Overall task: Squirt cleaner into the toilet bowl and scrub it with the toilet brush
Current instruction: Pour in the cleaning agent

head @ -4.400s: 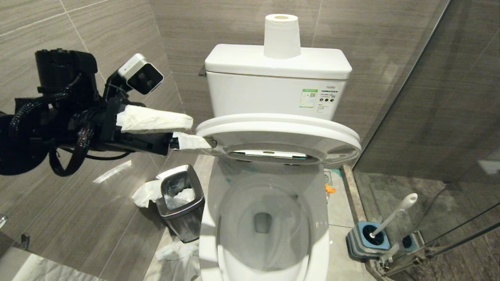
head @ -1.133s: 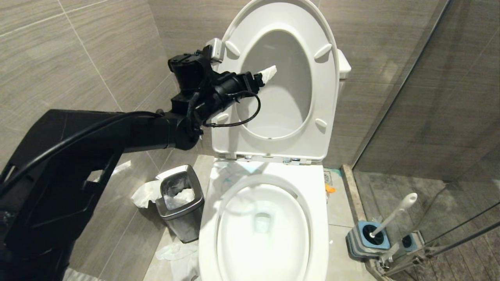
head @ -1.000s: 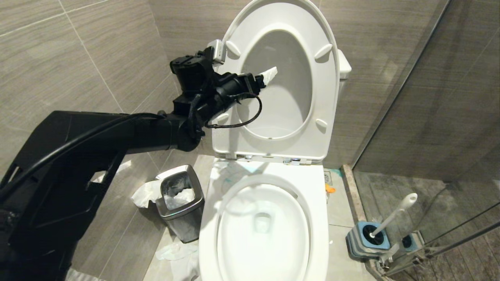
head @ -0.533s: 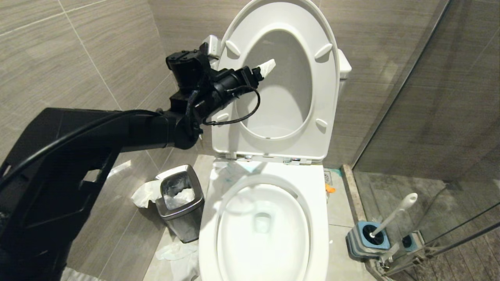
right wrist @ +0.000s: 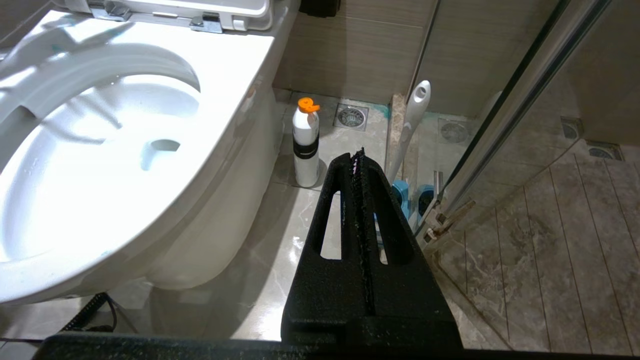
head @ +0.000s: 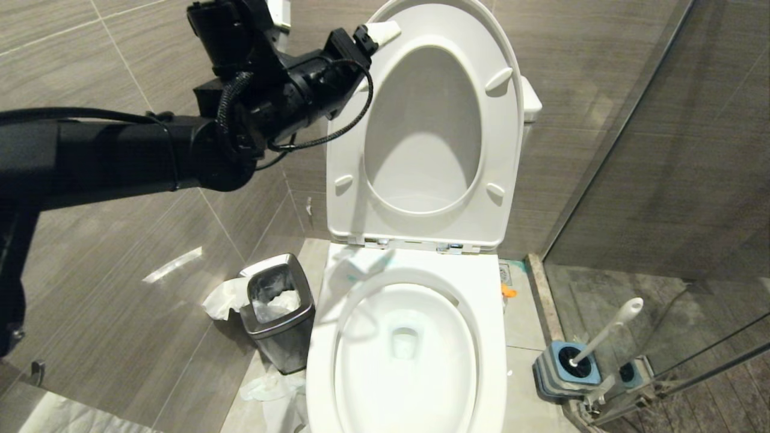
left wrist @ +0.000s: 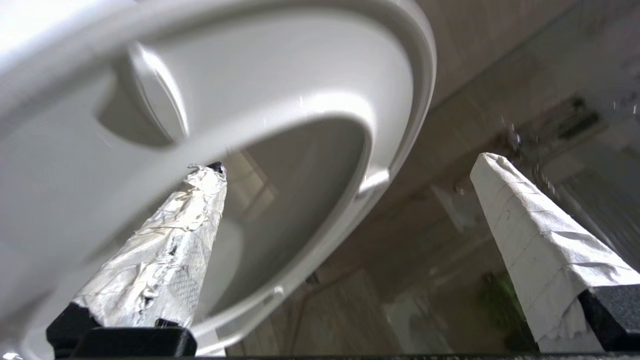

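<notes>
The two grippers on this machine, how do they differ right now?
The left gripper is raised by the upright toilet seat, its fingers spread wide and wrapped in white paper. The right gripper is held well above the floor beside the toilet bowl, its bare black fingers pressed shut. The left shows in the head view; the right does not. Both hold nothing.

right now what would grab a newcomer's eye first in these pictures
The raised white seat and lid standing upright over the open toilet bowl, with the black left arm stretched across and its open left pincer at the lid's top edge. Next, the toilet brush leaning in its blue base on the floor beside the bowl.
</notes>
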